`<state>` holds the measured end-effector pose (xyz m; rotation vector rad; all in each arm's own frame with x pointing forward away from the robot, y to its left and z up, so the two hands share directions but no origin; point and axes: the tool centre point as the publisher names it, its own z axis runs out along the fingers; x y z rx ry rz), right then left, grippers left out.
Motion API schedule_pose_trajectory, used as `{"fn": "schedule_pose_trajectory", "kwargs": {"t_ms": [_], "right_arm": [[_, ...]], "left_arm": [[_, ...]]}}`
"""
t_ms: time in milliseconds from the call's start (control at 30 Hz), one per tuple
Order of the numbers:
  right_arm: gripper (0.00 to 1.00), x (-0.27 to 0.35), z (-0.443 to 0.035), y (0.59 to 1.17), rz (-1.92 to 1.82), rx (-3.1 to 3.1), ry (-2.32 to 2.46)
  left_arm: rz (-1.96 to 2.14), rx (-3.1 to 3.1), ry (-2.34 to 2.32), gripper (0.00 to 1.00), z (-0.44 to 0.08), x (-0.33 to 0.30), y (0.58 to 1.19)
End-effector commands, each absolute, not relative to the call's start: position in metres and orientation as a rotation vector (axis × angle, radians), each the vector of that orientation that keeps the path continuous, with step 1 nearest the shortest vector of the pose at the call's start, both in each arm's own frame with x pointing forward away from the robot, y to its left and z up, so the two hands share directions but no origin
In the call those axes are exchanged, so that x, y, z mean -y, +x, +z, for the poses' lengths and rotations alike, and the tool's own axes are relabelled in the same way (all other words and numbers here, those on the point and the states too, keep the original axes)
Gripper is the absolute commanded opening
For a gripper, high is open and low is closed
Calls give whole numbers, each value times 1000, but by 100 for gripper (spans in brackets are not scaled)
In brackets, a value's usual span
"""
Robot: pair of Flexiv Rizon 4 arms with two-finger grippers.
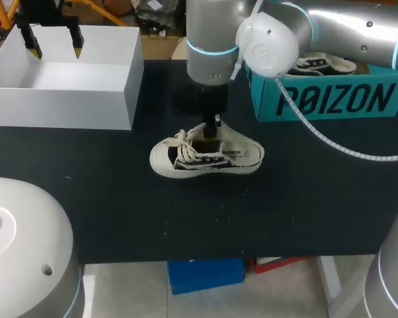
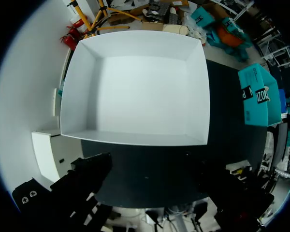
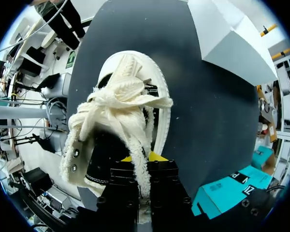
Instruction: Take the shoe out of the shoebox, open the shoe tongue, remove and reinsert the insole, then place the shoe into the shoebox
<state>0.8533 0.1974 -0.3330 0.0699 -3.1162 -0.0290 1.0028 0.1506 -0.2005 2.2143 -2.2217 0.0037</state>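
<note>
Right hand [image 3: 144, 159] pinching fleece collar of cream-and-black canvas sneaker [image 1: 205, 157] on black surface [image 1: 285, 199]; white cardboard box [image 1: 60, 86] at 10 o'clock, teal shoebox [image 1: 331, 99] at 2; left hand [image 1: 53, 43] spread.

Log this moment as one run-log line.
shoe: on table | right gripper: shut on shoe at its opening | left gripper: open over white box

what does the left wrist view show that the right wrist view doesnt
Only left wrist: the whole inside of the white cardboard box, seen from above. Only right wrist: the black and cream canvas shoe, with the right tool shut on a fleecy cream strip at its opening. Both: part of the white box, the teal cardboard box and the black table.
</note>
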Motion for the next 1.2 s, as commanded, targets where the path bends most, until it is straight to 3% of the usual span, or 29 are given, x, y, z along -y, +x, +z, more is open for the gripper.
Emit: {"fn": "schedule_pose_trajectory", "kwargs": {"t_ms": [33,267,333,367,700,867,1000,1133,1200], "right_arm": [[0,-212,-361,851,-21,3103,64],[0,-223,-380,844,-24,3092,56],[46,-224,-381,844,-23,3098,46],[49,-224,-381,844,-28,3103,39],[42,-208,-345,847,-82,3180,-12],[41,-196,-317,843,-300,3210,-30],[47,-190,-299,837,-537,3196,12],[85,-183,-287,832,-790,3123,60],[94,-178,-281,831,-891,3100,97]], "left_arm": [[-1,2220,2217,100,-200,-150,1002],[-1,2220,2217,100,-200,-150,1002],[-1,2220,2217,100,-200,-150,1002],[-1,2220,2217,100,-200,-150,1002],[-1,2220,2217,100,-200,-150,1002],[-1,2220,2217,100,-200,-150,1002],[-1,2220,2217,100,-200,-150,1002],[-1,2220,2217,100,-200,-150,1002],[-1,2220,2217,100,-200,-150,1002]]}}
